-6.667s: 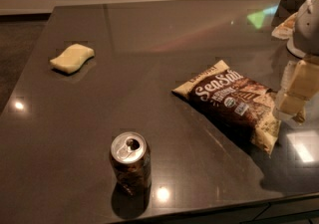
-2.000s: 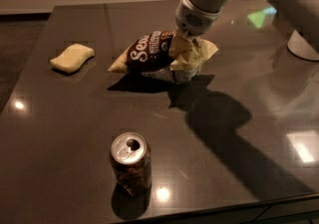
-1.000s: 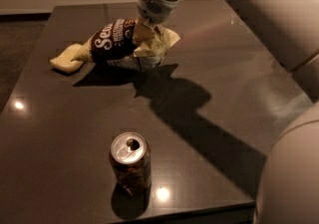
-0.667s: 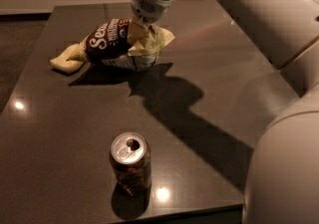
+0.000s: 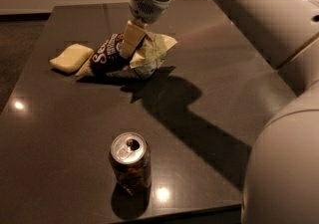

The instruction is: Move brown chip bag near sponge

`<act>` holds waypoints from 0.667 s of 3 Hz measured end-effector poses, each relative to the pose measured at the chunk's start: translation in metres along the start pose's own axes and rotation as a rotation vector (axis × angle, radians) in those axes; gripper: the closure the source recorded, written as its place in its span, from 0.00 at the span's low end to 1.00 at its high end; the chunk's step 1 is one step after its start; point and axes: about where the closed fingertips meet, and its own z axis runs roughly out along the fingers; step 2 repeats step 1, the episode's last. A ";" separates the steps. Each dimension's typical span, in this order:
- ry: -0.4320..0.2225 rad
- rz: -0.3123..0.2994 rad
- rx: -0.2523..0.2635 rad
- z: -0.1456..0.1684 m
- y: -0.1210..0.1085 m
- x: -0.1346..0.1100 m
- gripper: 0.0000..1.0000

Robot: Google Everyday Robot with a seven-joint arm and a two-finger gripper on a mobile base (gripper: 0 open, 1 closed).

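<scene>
So, furthest left on the dark glossy tabletop sits the pale-yellow, soft-edged sponge, flat near the back-left corner. Just right of the sponge is the crinkly dark-brown chip bag with white lettering and cream ends. Its left tip lies right up against the sponge, though I honestly can't tell if the two touch. The bag's left end is down on the table, and the end away from the sponge is scrunched up and raised a bit. Right of the sponge again, the cream-coloured two-finger gripper comes down from above and is open at that scrunched end, with one finger lying across the front of the bag. Well in front of the sponge and to its right stands an opened brown soda can with a silver top, upright. The big pale robot arm fills everything far right of the sponge.
</scene>
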 end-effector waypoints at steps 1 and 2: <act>0.000 0.000 -0.001 0.001 0.000 0.000 0.00; 0.000 0.000 -0.001 0.001 0.000 0.000 0.00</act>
